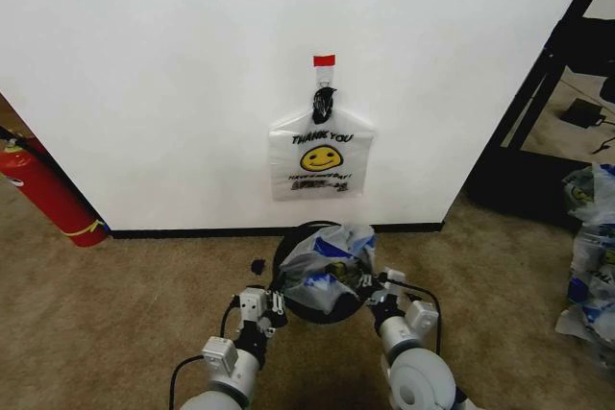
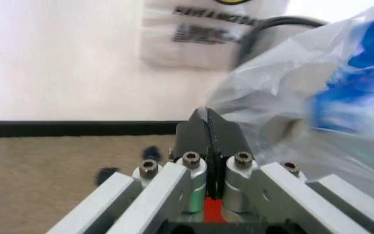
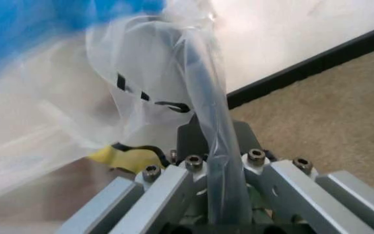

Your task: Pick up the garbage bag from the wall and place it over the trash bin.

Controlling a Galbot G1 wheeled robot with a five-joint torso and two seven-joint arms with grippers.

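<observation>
A crumpled bag [image 1: 325,261] is held up over the mouth of the bin [image 1: 288,302], on the carpet just in front of the baseboard. It bunches upward and spreads above the rim, widest across the bin from the robot's left to its right. A second bag [image 1: 321,154], flat with a smiley face, hangs on the wall [image 1: 173,84] from a hook [image 1: 324,77] directly above the bin, well apart from both hands.

The left hand [image 1: 278,302] is at the bin's left rim and the right hand [image 1: 373,292] at its right rim, so the bag lies between them, about equally near to each. In the right wrist view the right hand [image 3: 218,146] is closed on a twisted strip of the bag's film that runs down between its fingers. In the left wrist view the left hand [image 2: 208,126] has its fingers pressed together at the edge of the plastic [image 2: 304,97]; it seems to pinch the film, though that is hard to confirm.

The next move likely turns on spreading the bag's mouth sideways over the rim.
</observation>
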